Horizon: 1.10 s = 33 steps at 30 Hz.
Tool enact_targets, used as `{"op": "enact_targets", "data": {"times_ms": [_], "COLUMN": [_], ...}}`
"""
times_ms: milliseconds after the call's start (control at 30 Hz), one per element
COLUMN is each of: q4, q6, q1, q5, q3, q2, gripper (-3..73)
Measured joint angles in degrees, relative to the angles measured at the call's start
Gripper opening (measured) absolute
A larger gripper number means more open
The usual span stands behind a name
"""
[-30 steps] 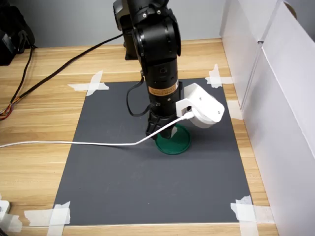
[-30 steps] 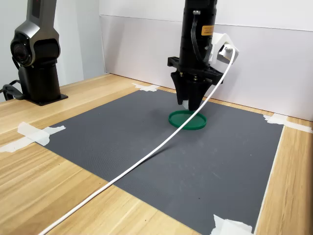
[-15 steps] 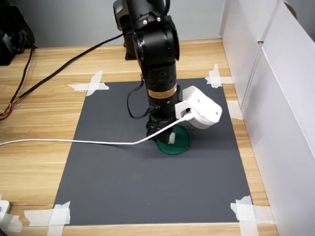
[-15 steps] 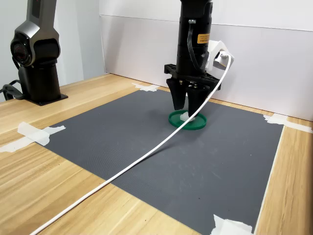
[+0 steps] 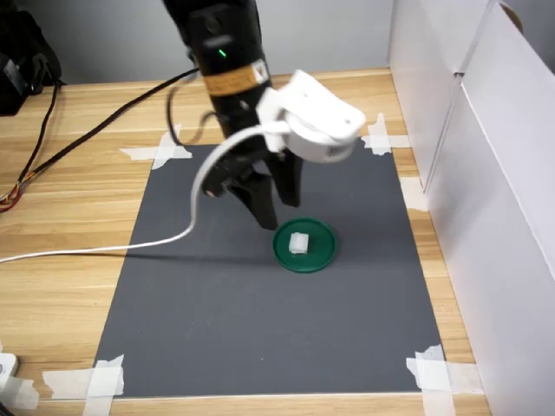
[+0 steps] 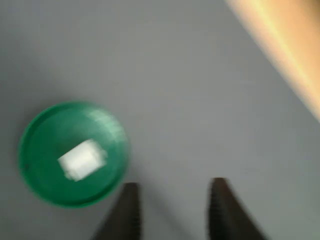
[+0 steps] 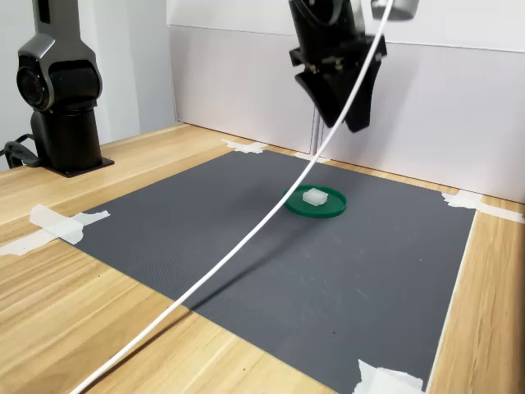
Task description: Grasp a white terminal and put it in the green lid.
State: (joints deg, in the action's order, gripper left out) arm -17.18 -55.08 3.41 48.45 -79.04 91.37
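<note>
Terminal [image 5: 298, 243] sits in green lid [image 5: 319, 256], below empty claw [image 5: 276, 206].

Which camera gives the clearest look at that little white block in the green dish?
The first exterior view: the terminal sits sharp and unblocked inside the lid. The second exterior view shows it too, but low and side-on. The wrist view sees it from above, blurred.

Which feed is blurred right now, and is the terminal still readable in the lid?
The wrist view is smeared: the white terminal is a soft blob inside the green lid, and the open tool has fuzzy tips. In the first exterior view the arm is slightly blurred, but the terminal reads clearly. The second exterior view is sharp, with even light and no glare.
</note>
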Motion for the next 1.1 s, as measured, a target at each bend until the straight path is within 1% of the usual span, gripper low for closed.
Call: {"op": "enact_targets", "data": {"times_ms": [100, 167, 200, 267, 333, 367, 433, 467, 600, 667, 767, 833, 900, 967, 1100], "q4": [-5.3, -8.2, -9.8, -12.1, -12.7, -12.7, -11.5, -10.8, -5.4, -2.9, 0.4, 2.7, 4.2, 5.0, 6.0], "q6": [0.0, 0.0, 0.0, 0.7, 3.0, 5.3, 11.6, 16.1, 35.2, 41.8, 45.1, 45.6, 45.6, 45.7, 46.0], "q1": [-5.5, -8.3, -9.6, -11.6, -12.7, -13.0, -13.2, -13.3, -13.3, -12.7, -8.9, -5.2, -2.5, -1.3, -1.1], "q5": [-0.5, -1.5, -1.8, -2.1, -2.6, -3.0, -4.5, -6.1, -13.8, -16.7, -19.1, -19.5, -19.6, -20.0, -23.5], "q3": [0.0, 0.1, 0.1, 0.1, 0.1, 0.1, 0.7, 1.5, 7.5, 11.3, 17.9, 22.8, 27.6, 33.0, 42.9], "q2": [-4.7, -7.5, -9.0, -11.9, -14.8, -16.1, -18.6, -20.1, -27.1, -31.0, -36.5, -40.4, -44.6, -49.2, -58.7], "gripper": [10.2, 2.9, 0.7, -1.0, -1.8, -1.8, -1.8, -1.9, -2.0, -2.0, -2.0, -2.0, -2.0, -2.0, -2.0]}}
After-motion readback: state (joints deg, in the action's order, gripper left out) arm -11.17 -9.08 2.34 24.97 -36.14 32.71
